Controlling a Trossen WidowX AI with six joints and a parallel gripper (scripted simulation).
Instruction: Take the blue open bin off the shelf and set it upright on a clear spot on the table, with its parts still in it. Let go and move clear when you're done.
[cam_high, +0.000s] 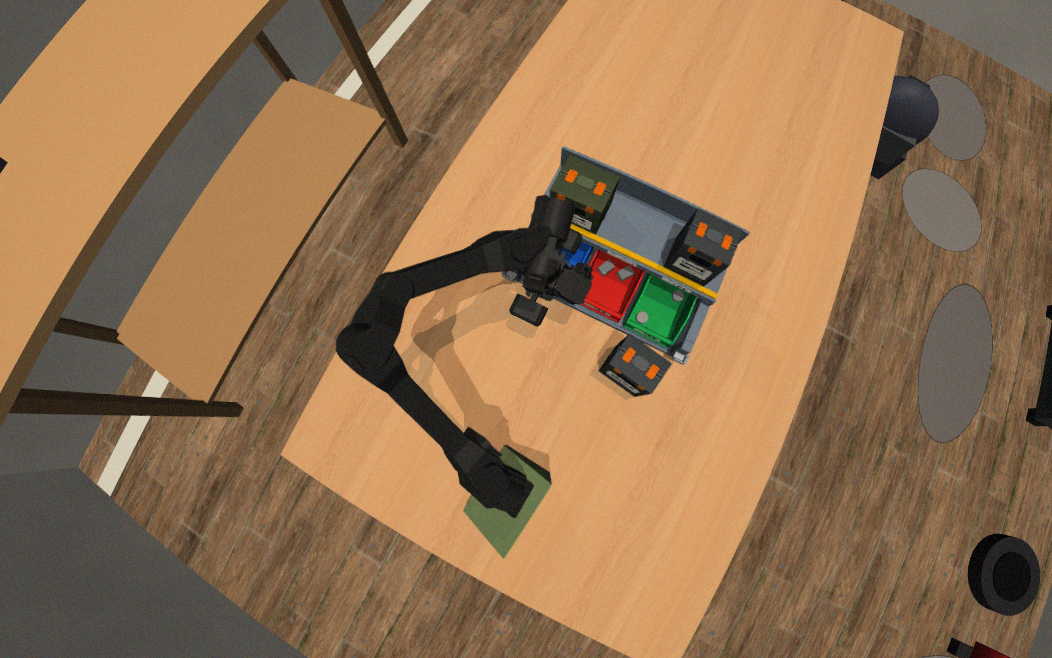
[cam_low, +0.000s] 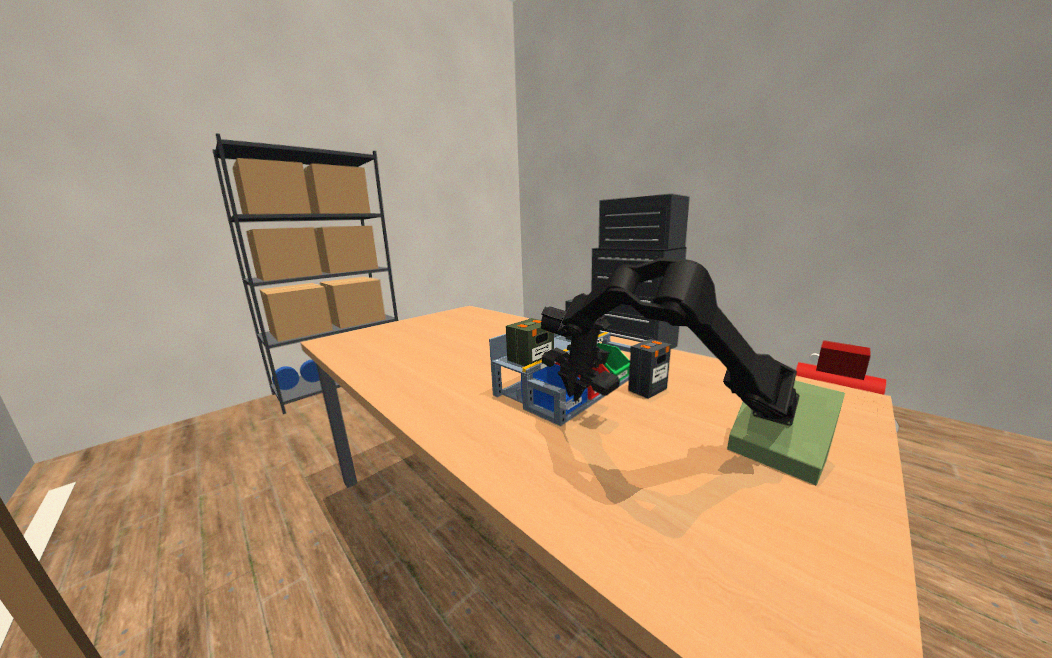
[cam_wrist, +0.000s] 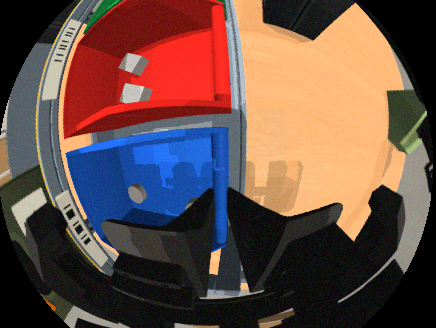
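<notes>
The blue open bin (cam_high: 576, 254) (cam_low: 547, 377) (cam_wrist: 95, 177) sits upright in the left end of the grey shelf's (cam_high: 640, 221) (cam_wrist: 236, 75) lower front row, beside the red bin. One round grey part (cam_wrist: 137, 193) lies in it. A second part (cam_wrist: 191, 203) shows only as an edge behind my finger. My gripper (cam_low: 575, 387) (cam_wrist: 219, 193) points down at the bin's front. Its fingers are shut on the front wall, one inside the bin and one outside. The arm hides most of the bin in the top view.
The red bin (cam_high: 609, 288) (cam_wrist: 185, 70) and green bin (cam_high: 660, 310) share the row. A yellow rail (cam_high: 643, 262) runs behind them. An olive case (cam_high: 587, 186) (cam_low: 527, 343) and a dark case (cam_high: 702, 249) stand on the upper deck. Another dark case (cam_high: 637, 368) (cam_low: 648, 372) stands on the table before the green bin.
</notes>
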